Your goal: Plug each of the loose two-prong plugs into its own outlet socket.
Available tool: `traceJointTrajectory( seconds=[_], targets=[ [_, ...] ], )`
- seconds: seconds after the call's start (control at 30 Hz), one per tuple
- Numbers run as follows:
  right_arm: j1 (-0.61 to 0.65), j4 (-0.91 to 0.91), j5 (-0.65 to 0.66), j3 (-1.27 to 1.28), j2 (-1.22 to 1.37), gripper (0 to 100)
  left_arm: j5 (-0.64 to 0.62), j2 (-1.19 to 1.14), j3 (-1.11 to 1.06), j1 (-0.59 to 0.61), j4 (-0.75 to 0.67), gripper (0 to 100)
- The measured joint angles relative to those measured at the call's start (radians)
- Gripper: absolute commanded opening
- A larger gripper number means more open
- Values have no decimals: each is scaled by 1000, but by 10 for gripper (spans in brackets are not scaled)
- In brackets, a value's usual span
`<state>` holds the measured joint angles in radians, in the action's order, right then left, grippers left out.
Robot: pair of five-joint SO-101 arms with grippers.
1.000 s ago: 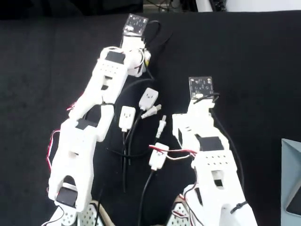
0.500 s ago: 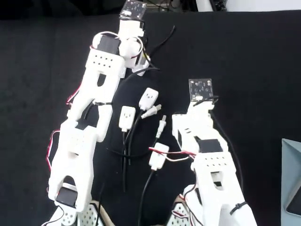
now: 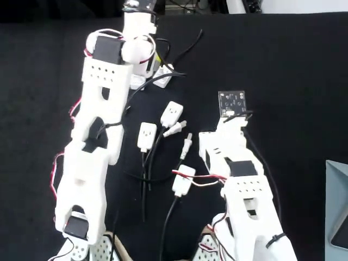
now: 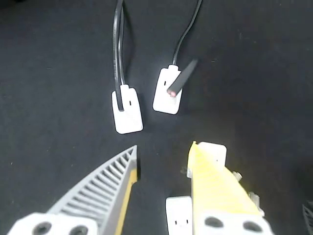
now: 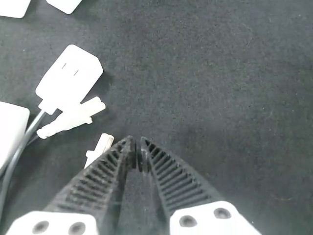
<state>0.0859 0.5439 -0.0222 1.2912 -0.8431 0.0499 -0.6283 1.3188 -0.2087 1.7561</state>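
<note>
The left gripper (image 4: 163, 149) hangs over the far part of the black bench (image 3: 293, 70), its fingers (image 4: 117, 171) partly open with nothing between them. In front of it lie a white outlet socket (image 4: 128, 110) and a second socket (image 4: 164, 104), flat and side by side, each with a black cord (image 4: 117, 44) leading away. A dark cable end (image 4: 182, 78) lies across the second socket. A third socket (image 4: 178, 218) lies just beside the yellow finger. I judge the open fingers to be a preparation for taking something, yet no plug lies near them. The loose plugs are nearer the middle of the bench, close to the right arm. The first plug (image 5: 71, 117) lies just beside a nearby socket (image 5: 70, 78) but is not inserted. The second plug (image 5: 100, 146) lies right next to the right gripper (image 5: 136, 144), whose fingers are pressed together and hold nothing. No plug appears to be seated in a socket. The right arm seems better placed for the plugs, but it must first open.
</note>
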Motion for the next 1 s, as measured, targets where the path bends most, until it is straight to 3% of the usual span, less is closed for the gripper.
traceJointTrajectory(
  seconds=[0.33,0.67,1.0],
  targets=[
    [0,0,0,0,0,22,0,502,-446,2,0,167],
    [34,38,25,0,0,22,0,1048,-1030,109,-14,169],
    [37,141,83,0,0,22,2,1438,-1765,354,-388,170]
  ],
)
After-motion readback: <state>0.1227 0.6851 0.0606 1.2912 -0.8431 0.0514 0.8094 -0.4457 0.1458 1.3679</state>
